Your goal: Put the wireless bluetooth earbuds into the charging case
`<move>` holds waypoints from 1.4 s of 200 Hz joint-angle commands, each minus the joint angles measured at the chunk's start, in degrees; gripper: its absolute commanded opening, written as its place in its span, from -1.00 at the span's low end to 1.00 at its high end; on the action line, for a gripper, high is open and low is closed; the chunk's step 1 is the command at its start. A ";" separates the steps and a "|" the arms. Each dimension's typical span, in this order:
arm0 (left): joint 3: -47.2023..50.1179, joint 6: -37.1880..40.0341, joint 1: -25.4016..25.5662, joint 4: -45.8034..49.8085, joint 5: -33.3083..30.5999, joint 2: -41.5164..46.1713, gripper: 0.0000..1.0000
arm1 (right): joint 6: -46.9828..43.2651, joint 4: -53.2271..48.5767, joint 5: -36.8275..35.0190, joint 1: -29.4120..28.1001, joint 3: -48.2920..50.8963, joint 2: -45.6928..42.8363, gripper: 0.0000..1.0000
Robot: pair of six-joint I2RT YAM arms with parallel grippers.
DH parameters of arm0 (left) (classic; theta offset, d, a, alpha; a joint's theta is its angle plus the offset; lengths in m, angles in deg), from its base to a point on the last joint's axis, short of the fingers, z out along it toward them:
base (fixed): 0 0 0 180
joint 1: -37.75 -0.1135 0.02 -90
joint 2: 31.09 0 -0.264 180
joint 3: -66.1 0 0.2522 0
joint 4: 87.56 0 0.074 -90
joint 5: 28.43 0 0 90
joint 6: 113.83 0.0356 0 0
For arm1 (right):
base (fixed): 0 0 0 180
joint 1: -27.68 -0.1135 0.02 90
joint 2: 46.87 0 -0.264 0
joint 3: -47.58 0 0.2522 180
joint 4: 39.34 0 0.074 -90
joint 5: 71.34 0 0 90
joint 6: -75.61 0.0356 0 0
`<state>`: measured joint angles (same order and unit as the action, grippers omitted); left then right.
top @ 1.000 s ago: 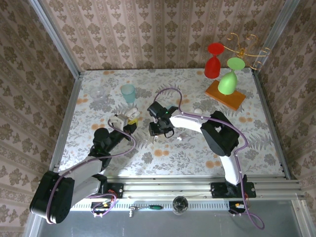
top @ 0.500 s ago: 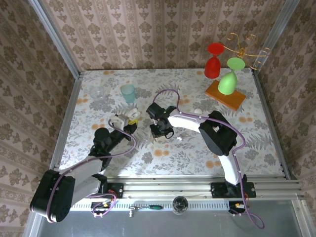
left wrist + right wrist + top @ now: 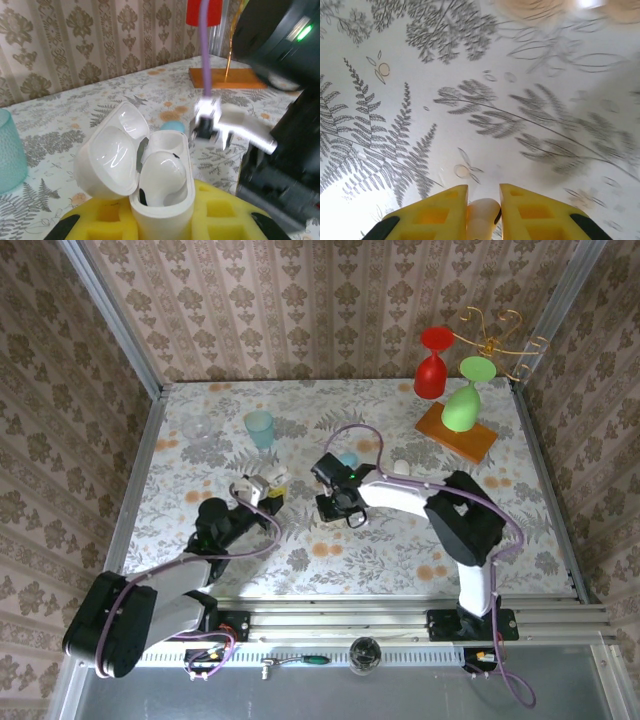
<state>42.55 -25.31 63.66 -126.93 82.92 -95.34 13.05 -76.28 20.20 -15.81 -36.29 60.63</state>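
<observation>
The right fingers (image 3: 461, 207) are pinching almost fully together, leaving only a narrow slit between the yellow pads. In that slit they are gripping a tiny white earbud (image 3: 482, 212), which is sitting slightly back from the tips. They are hovering over the fern-patterned counter (image 3: 470, 100), with the earbud clear of the surface as far as the right wrist view shows.

The left fingers (image 3: 122, 220) are clamping around the base of the white charging case (image 3: 161, 200) and holding it upright. Its lid (image 3: 107, 160) is hanging open, tipped away to one side. A second earbud (image 3: 161, 172) is sitting in the case's body, rounded side up.

From above, the case (image 3: 268, 483) is sitting left of the right fingers (image 3: 338, 504), near them but not touching, both over the middle of the counter. A teal cup (image 3: 259, 427) is standing farther back, behind the case.
</observation>
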 commanded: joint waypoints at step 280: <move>-11.61 -25.67 8.72 -14.06 10.30 -12.93 -1.00 | -12.76 45.50 -1.52 0.78 24.10 -29.62 -0.60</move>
<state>32.63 -48.33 72.23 -137.72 93.72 -110.29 1.77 -32.39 18.52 -14.95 -12.99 30.77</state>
